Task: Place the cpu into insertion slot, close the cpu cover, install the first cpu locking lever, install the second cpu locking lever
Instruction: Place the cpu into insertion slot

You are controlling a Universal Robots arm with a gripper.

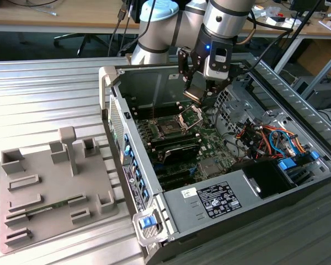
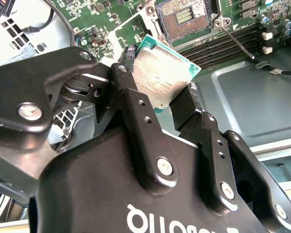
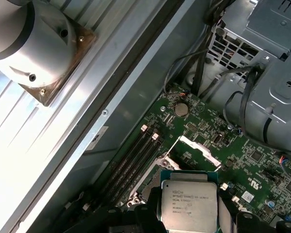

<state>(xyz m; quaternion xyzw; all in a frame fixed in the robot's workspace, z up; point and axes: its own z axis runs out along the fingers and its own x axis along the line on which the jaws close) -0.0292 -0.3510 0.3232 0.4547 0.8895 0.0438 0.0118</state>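
The end effector (image 2: 158,87) is clamping the cpu (image 2: 165,73) in mid-air, with the empty socket (image 1: 170,128) at its 7 o'clock in the exterior view, the cover (image 1: 191,114) raised, and nothing inserted yet.

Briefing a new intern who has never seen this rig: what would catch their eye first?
The end effector gripping the cpu by its edges, silvery top showing in both wrist views, above the motherboard. In the exterior view the empty socket lies below, cpu cover raised, inside the open computer case. A grey fixture plate lies at the exterior view's left.
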